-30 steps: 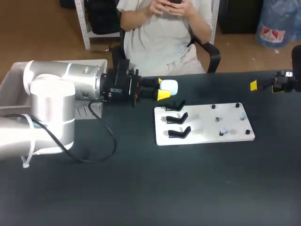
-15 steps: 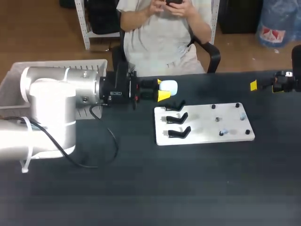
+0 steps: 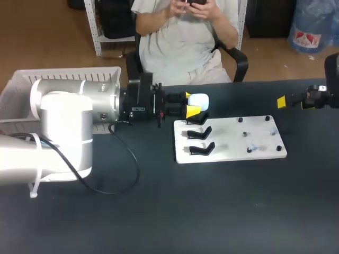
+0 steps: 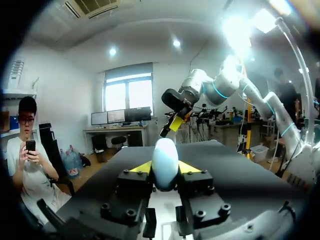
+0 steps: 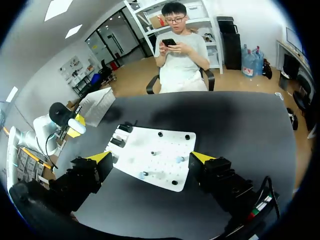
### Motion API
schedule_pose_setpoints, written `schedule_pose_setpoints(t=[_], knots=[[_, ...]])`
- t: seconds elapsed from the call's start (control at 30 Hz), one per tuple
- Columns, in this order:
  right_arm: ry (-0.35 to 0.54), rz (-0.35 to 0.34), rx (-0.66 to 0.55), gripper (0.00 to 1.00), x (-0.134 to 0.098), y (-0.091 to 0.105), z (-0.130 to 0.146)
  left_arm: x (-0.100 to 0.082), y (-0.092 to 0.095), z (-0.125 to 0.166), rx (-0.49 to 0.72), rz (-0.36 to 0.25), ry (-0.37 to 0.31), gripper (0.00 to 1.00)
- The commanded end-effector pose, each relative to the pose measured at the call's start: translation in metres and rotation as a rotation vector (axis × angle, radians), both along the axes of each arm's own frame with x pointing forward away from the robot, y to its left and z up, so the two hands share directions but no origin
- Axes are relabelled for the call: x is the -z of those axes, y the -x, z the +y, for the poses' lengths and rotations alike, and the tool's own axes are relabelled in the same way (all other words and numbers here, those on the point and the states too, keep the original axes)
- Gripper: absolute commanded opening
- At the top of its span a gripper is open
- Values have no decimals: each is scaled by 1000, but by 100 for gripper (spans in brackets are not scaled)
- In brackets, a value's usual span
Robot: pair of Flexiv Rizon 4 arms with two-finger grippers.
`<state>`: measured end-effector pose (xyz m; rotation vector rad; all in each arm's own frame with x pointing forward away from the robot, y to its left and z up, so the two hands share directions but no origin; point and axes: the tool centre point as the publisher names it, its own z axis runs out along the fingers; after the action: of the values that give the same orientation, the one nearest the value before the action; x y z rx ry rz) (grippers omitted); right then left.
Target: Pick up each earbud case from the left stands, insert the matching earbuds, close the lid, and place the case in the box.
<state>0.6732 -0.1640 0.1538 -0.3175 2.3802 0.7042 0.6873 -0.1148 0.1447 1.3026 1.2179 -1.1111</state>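
Note:
My left gripper (image 3: 192, 105) hangs over the far left corner of the white board (image 3: 228, 151), shut on a white earbud case (image 3: 199, 99). In the left wrist view the case (image 4: 165, 161) stands upright between the yellow fingertips (image 4: 141, 168). Three black stands (image 3: 201, 133) on the board's left side are empty. Small earbuds (image 3: 250, 150) lie among black pegs on its right side. At the far right of the table my right gripper (image 3: 291, 102) is open and holds nothing. From its wrist view, the right gripper (image 5: 151, 159) looks down on the board (image 5: 145, 145) and the case (image 5: 77, 126).
A white slatted box (image 3: 63, 73) stands at the table's far left, behind my left arm, and also shows in the right wrist view (image 5: 97, 104). A black cable (image 3: 124, 169) loops on the table under the left arm. Dark tabletop stretches in front of the board.
My left gripper has moved right with the case, now over the board's corner. The right gripper has shifted slightly left.

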Motion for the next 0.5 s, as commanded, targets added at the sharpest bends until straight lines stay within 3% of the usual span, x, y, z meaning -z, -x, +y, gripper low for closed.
schedule_pose_setpoints(t=[0.03,0.5], knots=[[0,-2,-22,100,-7,18,6,4,0,-12,21,8,8,0],[64,8,-124,100,-2,44,51,15,-1,-30,88,42,1,0]])
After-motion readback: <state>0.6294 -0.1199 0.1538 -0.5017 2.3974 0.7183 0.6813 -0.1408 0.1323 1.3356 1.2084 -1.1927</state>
